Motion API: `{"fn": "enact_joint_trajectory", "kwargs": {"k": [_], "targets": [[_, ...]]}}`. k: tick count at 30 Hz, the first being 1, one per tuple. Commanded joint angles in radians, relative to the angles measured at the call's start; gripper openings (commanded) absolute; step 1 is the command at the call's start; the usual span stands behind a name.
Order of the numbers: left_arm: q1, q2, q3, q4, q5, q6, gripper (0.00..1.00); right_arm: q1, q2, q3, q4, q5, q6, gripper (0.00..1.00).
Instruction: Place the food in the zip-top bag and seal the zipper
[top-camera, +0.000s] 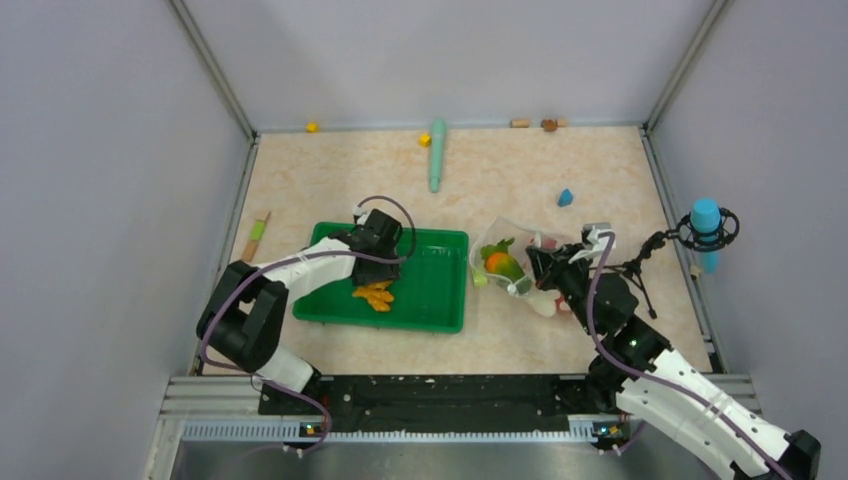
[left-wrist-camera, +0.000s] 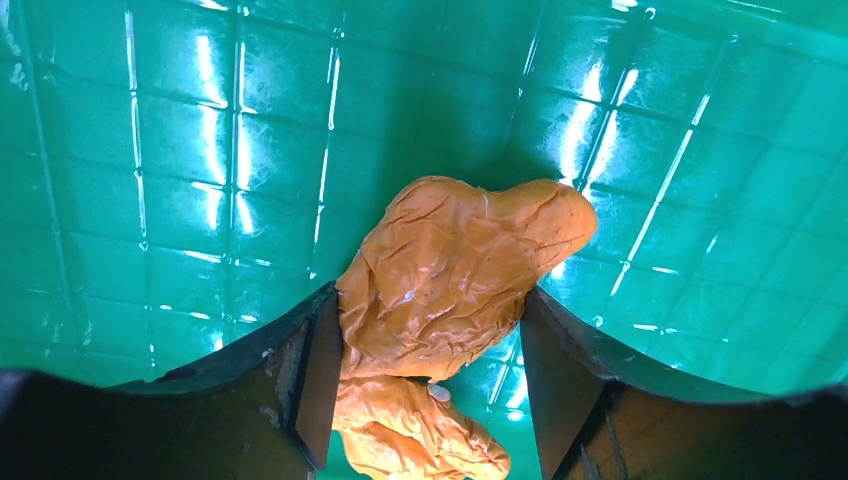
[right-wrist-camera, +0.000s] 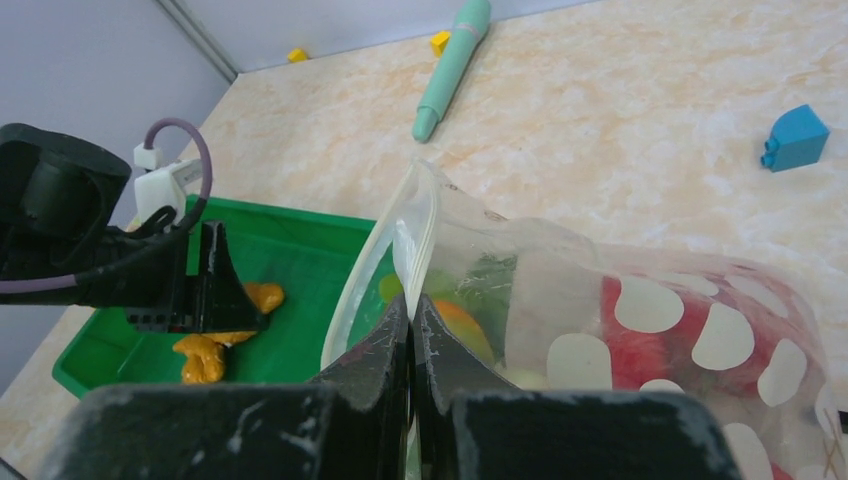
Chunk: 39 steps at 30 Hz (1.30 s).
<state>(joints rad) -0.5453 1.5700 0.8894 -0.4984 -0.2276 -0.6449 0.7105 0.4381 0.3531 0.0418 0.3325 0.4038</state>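
The green tray (top-camera: 440, 290) holds the yellow-orange bunch (top-camera: 374, 295). My left gripper (top-camera: 375, 277) is lowered over it. In the left wrist view the bunch (left-wrist-camera: 450, 270) lies on the tray (left-wrist-camera: 150, 150) gripped between the jaws of that gripper (left-wrist-camera: 428, 293), touching both fingers. The dotted zip-top bag (top-camera: 520, 260) lies right of the tray, mouth toward it. My right gripper (right-wrist-camera: 411, 305) is shut on the bag's mouth edge, the zipper strip (right-wrist-camera: 415, 215). Inside the bag (right-wrist-camera: 640, 300) I see the mango (right-wrist-camera: 460, 325) and a green leaf (top-camera: 500, 246).
The long teal stick (top-camera: 437, 155) lies at the back. A blue block (top-camera: 565, 197) sits behind the bag. Yellow blocks (top-camera: 312, 127) and wooden blocks (top-camera: 520, 123) line the back wall. A blue-tipped stand (top-camera: 706, 225) is at the right edge, a small stick (top-camera: 257, 235) at the left.
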Motion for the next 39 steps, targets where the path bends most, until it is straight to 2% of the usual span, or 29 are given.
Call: {"fn": "enact_joint_trajectory", "kwargs": {"k": [1,9,18,23,27,31,34,39], "targets": [[-0.005,-0.124,-0.039,0.079,-0.003,-0.068,0.35,-0.005,0.074,0.033,0.083,-0.040,0.049,0.00],[-0.004,-0.320,-0.165,0.313,0.071,-0.083,0.30,-0.005,0.052,0.062,0.088,-0.205,0.119,0.00],[-0.033,-0.536,-0.302,0.681,0.363,-0.038,0.31,-0.005,0.102,0.157,0.008,-0.208,0.246,0.00],[-0.080,-0.603,-0.312,0.820,0.570,0.075,0.31,-0.005,0.117,0.161,-0.006,-0.223,0.288,0.00],[-0.103,-0.624,-0.278,0.868,0.617,0.099,0.23,-0.005,0.107,0.152,0.012,-0.254,0.316,0.00],[-0.134,-0.600,-0.257,0.998,0.633,0.077,0.30,-0.004,0.100,0.148,0.010,-0.267,0.337,0.00],[-0.172,-0.533,-0.208,1.075,0.673,0.075,0.31,-0.005,0.099,0.150,0.008,-0.278,0.364,0.00],[-0.222,-0.414,-0.130,1.170,0.935,0.148,0.26,-0.005,0.100,0.170,-0.025,-0.292,0.411,0.00]]}}
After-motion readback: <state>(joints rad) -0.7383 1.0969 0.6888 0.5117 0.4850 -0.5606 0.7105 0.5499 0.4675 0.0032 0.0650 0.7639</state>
